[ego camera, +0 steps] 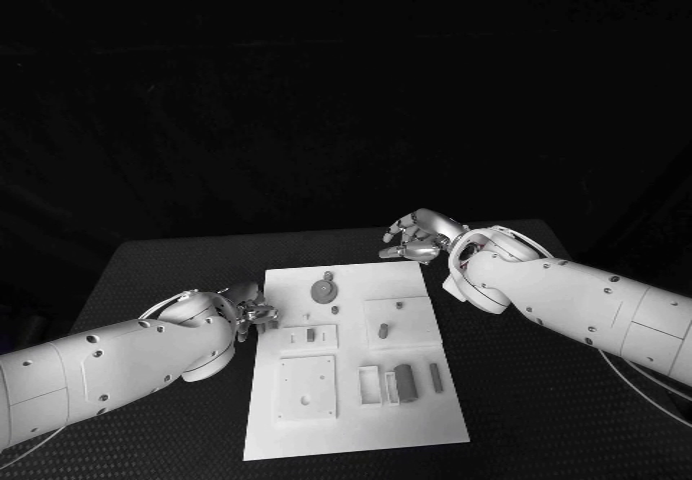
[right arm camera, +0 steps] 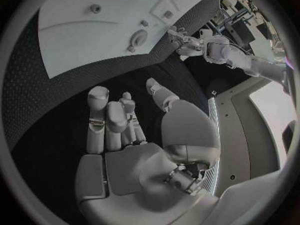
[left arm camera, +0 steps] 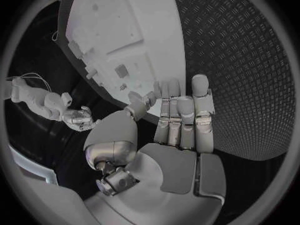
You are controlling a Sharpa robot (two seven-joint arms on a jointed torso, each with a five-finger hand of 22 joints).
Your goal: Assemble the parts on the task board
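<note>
White task board (ego camera: 353, 415) flat mid-table, small grey parts (ego camera: 402, 382) on it

Light is falling from above onto the middle of the scene, leaving the room behind in near blackness. The white task board (ego camera: 353, 355) is glowing brightly — its grey parts are reading clearly against it. The counter (ego camera: 534, 400) is staying dim, its texture barely showing. Soft glints are sitting on the left robot hand (left arm camera: 178, 120) and the right robot hand (right arm camera: 122, 120). Both wrist views are bending straight edges strongly toward their dark rims — detail there is smearing.
</note>
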